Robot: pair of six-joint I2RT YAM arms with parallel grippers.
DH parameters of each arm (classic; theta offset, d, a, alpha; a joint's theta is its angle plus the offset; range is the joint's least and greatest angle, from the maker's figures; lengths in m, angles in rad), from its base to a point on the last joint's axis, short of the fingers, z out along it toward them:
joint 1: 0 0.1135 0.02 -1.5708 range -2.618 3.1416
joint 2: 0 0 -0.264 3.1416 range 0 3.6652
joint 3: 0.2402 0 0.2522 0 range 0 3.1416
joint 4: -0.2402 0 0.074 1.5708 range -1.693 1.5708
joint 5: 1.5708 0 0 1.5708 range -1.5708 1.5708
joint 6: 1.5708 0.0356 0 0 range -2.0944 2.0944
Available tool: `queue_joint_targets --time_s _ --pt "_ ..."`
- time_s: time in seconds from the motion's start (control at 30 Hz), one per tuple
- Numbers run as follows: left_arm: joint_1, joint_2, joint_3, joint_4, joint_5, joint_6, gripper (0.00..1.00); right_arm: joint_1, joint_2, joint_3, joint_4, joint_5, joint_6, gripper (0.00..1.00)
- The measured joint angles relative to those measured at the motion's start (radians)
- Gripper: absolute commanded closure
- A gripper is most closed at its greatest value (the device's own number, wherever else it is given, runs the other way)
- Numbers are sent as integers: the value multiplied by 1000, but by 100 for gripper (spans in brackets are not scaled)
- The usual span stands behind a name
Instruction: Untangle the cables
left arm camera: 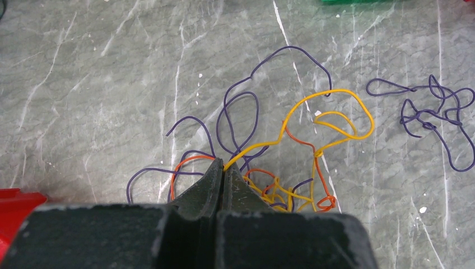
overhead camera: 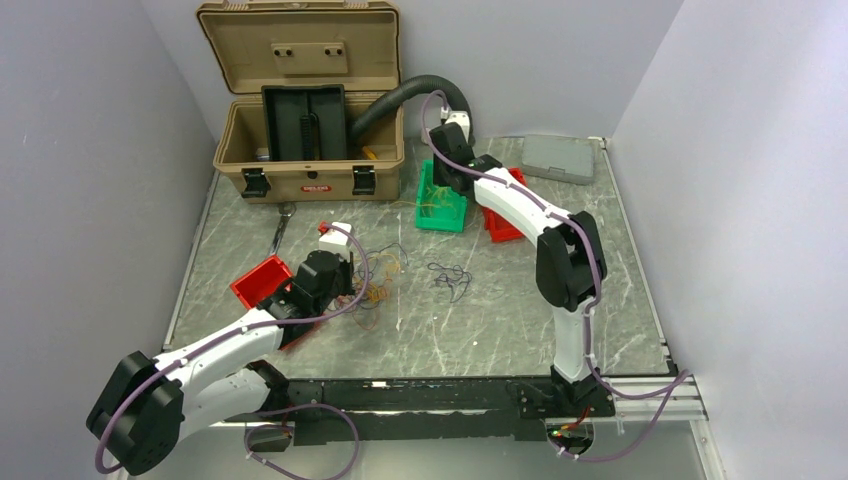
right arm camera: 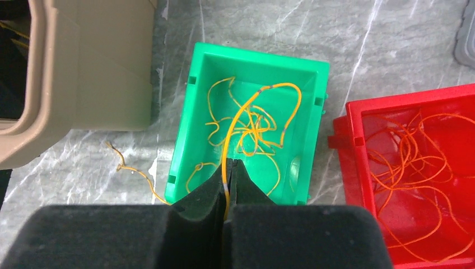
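A tangle of thin yellow, orange and purple cables (left arm camera: pixel 291 168) (overhead camera: pixel 378 290) lies on the marble table, seen in the top view just right of my left arm's wrist. My left gripper (left arm camera: pixel 224 168) is shut on a yellow cable (left arm camera: pixel 336 95) that loops out of this tangle. A separate knot of purple cables (left arm camera: pixel 434 115) lies apart to the right. My right gripper (right arm camera: pixel 228 163) is shut on another yellow cable (right arm camera: pixel 241 115), which arcs down into the green bin (right arm camera: pixel 257 59) of yellow cables.
A red bin (right arm camera: pixel 411 101) with orange cables stands right of the green one. Another red bin (overhead camera: pixel 262 280) sits by my left arm. An open tan toolbox (overhead camera: pixel 310 130), a black hose (overhead camera: pixel 400 95) and a grey case (overhead camera: pixel 558 157) line the back. A loose yellow strand (right arm camera: pixel 134 171) lies left of the green bin.
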Motion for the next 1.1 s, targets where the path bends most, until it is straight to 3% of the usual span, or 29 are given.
queue_joint_targets --time_s 0.73,1.1 --pt "0 -1 0 0 -1 0 100 -4 -249 342 -91 34 -140 100" --pt "0 -1 0 0 -7 0 100 -4 -227 300 -97 154 -263 100"
